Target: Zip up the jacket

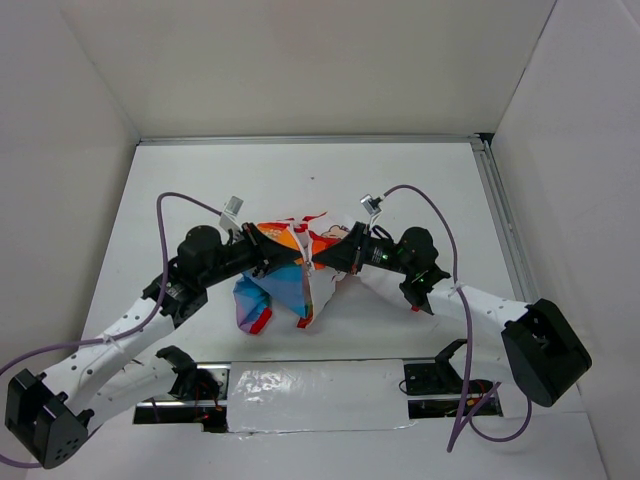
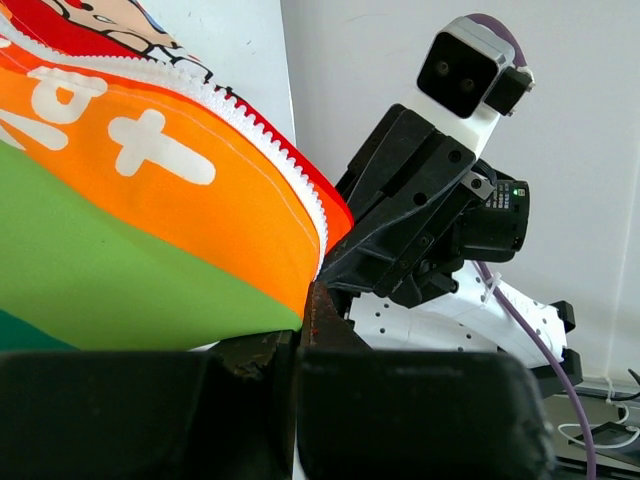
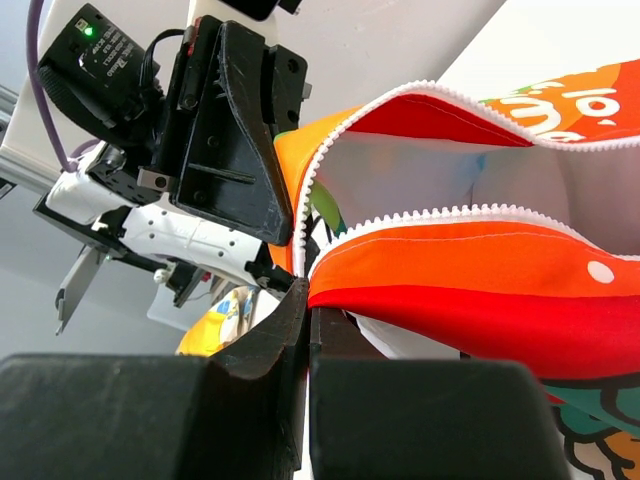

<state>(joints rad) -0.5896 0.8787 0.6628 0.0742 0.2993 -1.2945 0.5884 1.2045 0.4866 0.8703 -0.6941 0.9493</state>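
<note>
1. Top view: the jacket (image 1: pixel 285 285) is held bunched near the middle of the counter (image 1: pixel 400 180), between the left hand (image 1: pixel 287 262) and the right hand (image 1: pixel 322 262).
2. Left wrist view: the left hand (image 2: pixel 303 345) is clamped on the jacket's orange edge.
3. Right wrist view: the right hand (image 3: pixel 306 330) is closed on the red edge, and the zipper (image 3: pixel 450 212) is seen parted.

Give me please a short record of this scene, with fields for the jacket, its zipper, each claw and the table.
jacket: small soft fabric jacket, rainbow-striped with red and white parts, bunched and held between both claws
zipper: white zipper teeth, open, with the two rows apart
left claw: shut on the jacket's edge beside the teeth
right claw: shut on the jacket near one end of the opening
surface: flat white table
task state: not yet zipped
</note>
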